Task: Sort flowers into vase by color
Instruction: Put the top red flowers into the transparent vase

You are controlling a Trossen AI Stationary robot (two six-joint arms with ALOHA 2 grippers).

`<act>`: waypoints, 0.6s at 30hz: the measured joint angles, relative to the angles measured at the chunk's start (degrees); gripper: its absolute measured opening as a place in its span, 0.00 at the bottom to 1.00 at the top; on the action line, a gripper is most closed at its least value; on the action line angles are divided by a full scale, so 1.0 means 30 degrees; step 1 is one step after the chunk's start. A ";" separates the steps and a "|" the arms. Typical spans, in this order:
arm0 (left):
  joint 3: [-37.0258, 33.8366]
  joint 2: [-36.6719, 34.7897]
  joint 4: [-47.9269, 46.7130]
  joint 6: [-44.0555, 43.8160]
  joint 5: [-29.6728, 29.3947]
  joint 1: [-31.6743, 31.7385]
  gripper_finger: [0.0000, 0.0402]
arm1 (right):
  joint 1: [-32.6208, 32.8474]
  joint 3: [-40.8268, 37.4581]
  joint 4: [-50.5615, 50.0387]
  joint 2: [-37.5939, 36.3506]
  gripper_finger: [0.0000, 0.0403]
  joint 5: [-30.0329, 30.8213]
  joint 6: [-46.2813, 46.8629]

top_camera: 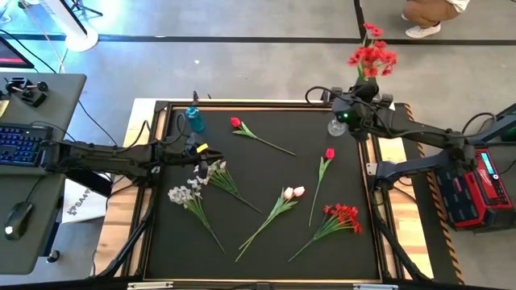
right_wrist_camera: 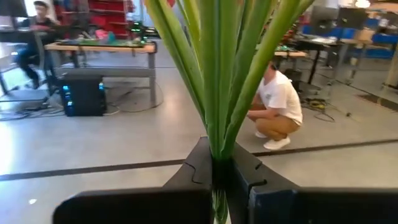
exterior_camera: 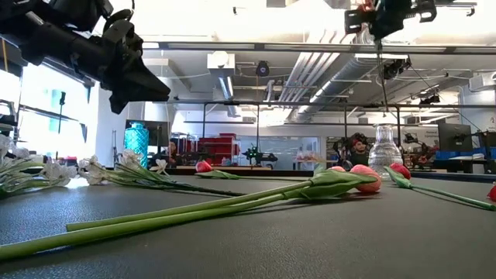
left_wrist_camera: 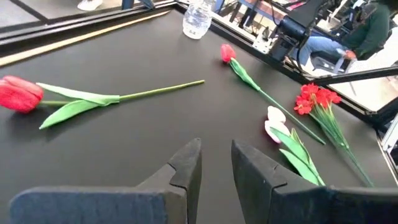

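My right gripper [top_camera: 355, 107] is shut on a red clustered spray [top_camera: 372, 55] above the clear glass vase [top_camera: 337, 126] at the table's far right. My left gripper [top_camera: 206, 153] hangs open and empty over the left half of the table, above two white blossom sprays [top_camera: 187, 195]. Lying flat on the black mat are two single red buds [top_camera: 235, 122] [top_camera: 329, 153], pale pink-white tulips [top_camera: 293, 192] and another red spray [top_camera: 345, 214]. A blue vase [top_camera: 194, 119] stands at the far left. My right gripper pinches the spray's bundle of green stems [right_wrist_camera: 217, 146] between its two fingers, below the blooms. The fingers are about level and lie across the stems. The spray stands upright, lifted clear, and its thin stem [exterior_camera: 383, 85] hangs down to the vase's mouth [exterior_camera: 385, 129]. Whether it is inside, I cannot tell.
A raised frame [top_camera: 379, 173] runs round the black mat. A desk with a keyboard [top_camera: 20, 143] and a mouse stands to the left of the table. A person crouches on the floor beyond the far edge [right_wrist_camera: 280, 102]. Bare mat lies along the near edge.
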 joint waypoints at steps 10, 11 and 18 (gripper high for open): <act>0.0000 0.0000 -0.0013 -0.0805 -0.0007 -0.0010 0.18 | -0.0974 -0.2806 0.0475 0.0029 0.00 0.0260 0.3313; 0.0000 0.0000 -0.0014 -0.0810 -0.0007 -0.0010 0.18 | -0.0973 -0.2982 0.0479 0.0034 0.00 0.0423 0.3585; 0.0000 0.0000 -0.0014 -0.0606 -0.0081 -0.0003 0.18 | -0.0973 -0.3695 0.0991 0.0034 0.01 -0.0128 0.3736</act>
